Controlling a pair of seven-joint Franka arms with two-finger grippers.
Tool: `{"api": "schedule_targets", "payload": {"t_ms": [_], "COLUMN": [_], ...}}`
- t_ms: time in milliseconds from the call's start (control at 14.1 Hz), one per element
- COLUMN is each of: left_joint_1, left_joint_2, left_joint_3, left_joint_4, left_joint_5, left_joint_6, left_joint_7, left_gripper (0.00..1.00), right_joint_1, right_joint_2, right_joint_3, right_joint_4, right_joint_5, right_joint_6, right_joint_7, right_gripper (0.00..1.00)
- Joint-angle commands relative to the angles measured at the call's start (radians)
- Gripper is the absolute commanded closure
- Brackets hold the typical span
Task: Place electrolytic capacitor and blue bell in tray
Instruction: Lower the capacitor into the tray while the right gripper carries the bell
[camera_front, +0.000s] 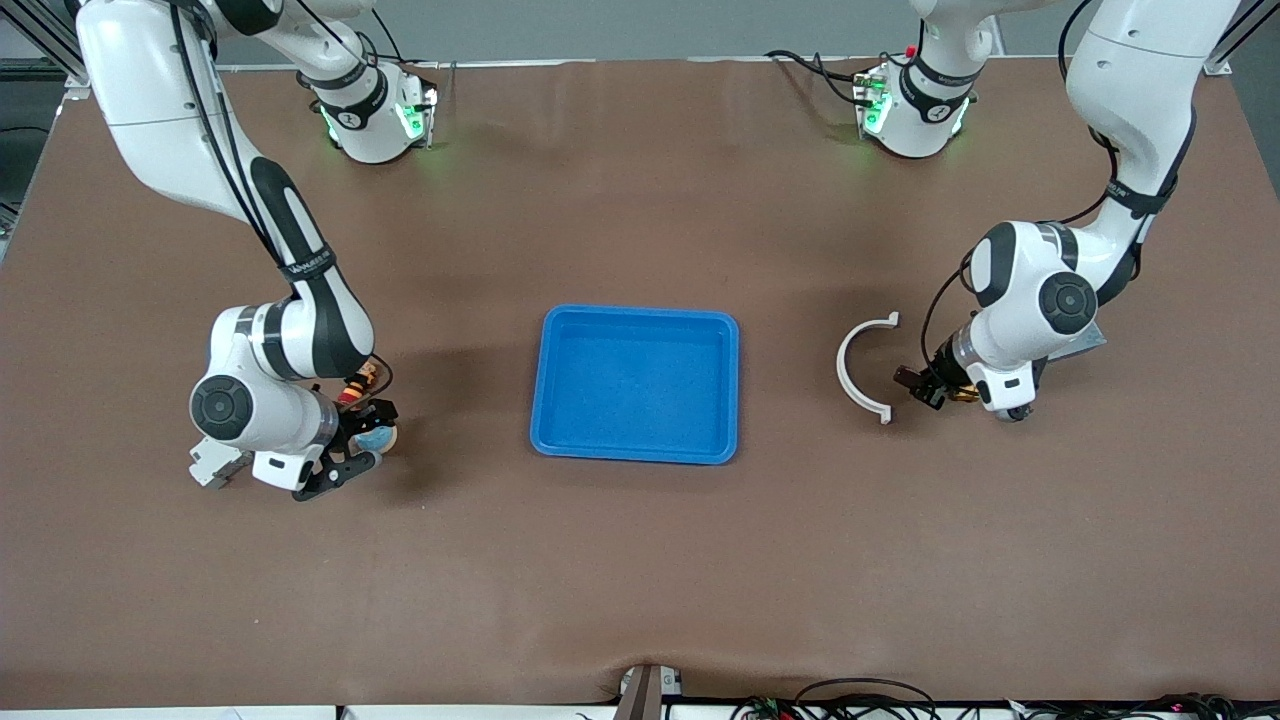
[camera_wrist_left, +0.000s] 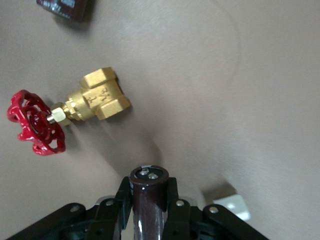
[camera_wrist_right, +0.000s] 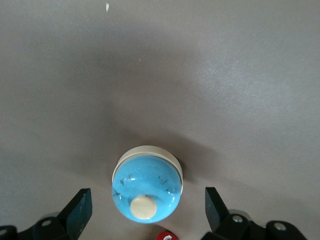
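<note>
While left fingers (camera_wrist_left: 176, 210) pinch the capacitor (camera_wrist_left: 149, 200), spread right fingers (camera_wrist_right: 80, 212) flank the bell (camera_wrist_right: 146, 190) (seemingly untouched).

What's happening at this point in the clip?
Both arms are low at opposite ends of the table. The left gripper is shut on the electrolytic capacitor, close to a brass valve with a red handwheel. The right gripper is open, with the blue bell between its fingers, not yet gripped. The blue tray sits between them with nothing in it, and a white curved piece lies toward the left arm's end.
</note>
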Motion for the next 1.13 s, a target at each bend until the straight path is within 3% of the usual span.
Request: {"api": "schedule_targets", "payload": {"t_ms": [0, 283, 495, 566, 778, 849, 1061], "left_joint_1": [0.005, -0.009, -0.087, -0.13, -0.222, -0.251, -0.342], "left_joint_2": [-0.086, -0.071, -0.058, -0.046, 0.009, 0.012, 0.052], "left_joint_3": [-0.042, -0.139, -0.147, -0.147, -0.147, -0.147, -0.147], "left_joint_4": [-0.006, 0.166, 0.221, 0.243, 0.324, 0.329, 0.382], "left_joint_5": [0.005, 0.002, 0.0, -0.001, 0.003, 0.005, 0.006], "left_joint_6": [-0.088, -0.32, -0.359, -0.357, -0.359, -0.359, -0.358], "left_joint_7": [-0.038, -0.228, -0.333, -0.408, -0.613, -0.662, -0.781], "left_gripper": [1.0, 1.0, 1.0, 1.0, 1.0, 1.0, 1.0], "right_joint_1": [-0.001, -0.002, -0.001, -0.001, -0.001, -0.001, 0.002], "right_joint_2": [0.013, 0.036, 0.041, 0.044, 0.044, 0.044, 0.042], "right_joint_3": [0.005, 0.005, 0.005, 0.005, 0.005, 0.005, 0.005], "right_joint_4": [0.001, 0.002, 0.002, 0.002, 0.002, 0.002, 0.005], "right_joint_5": [0.003, 0.003, 0.003, 0.003, 0.003, 0.004, 0.01], "right_joint_6": [0.005, 0.016, 0.024, 0.03, 0.036, 0.036, 0.031], "right_joint_7": [-0.01, -0.01, -0.012, -0.01, -0.01, -0.01, -0.01], "right_gripper": [0.0, 0.0, 0.0, 0.07, 0.66, 0.79, 1.0]}}
